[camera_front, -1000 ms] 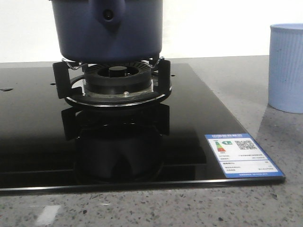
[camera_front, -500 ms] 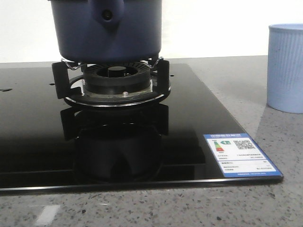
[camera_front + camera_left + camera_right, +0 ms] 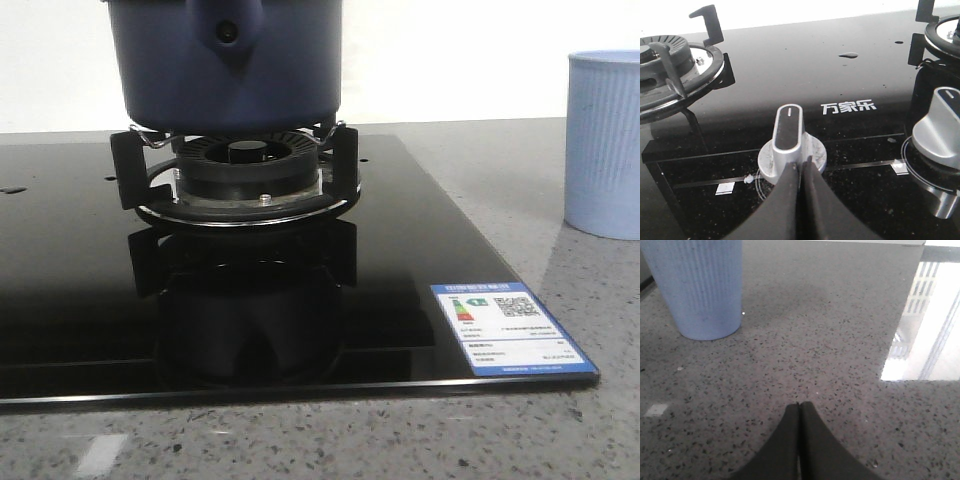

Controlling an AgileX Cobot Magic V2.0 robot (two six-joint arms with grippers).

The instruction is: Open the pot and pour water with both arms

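A glossy black glass hob point(image 3: 420, 230) lies on a speckled grey stone worktop point(image 3: 830, 355), with a blue-edged energy label point(image 3: 510, 328) stuck at its front right corner. A pale-blue ribbed cup point(image 3: 604, 143) stands upright on the worktop just right of the hob. Two silver control knobs point(image 3: 788, 142) point(image 3: 940, 131) sit on the hob near white brand lettering point(image 3: 848, 106), with an uncovered burner point(image 3: 670, 60) beyond them.

Speckled grey stone counter point(image 3: 560, 440) carries black glass hob point(image 3: 400, 250); pale-blue ribbed cup point(image 3: 603, 140) beside hob.
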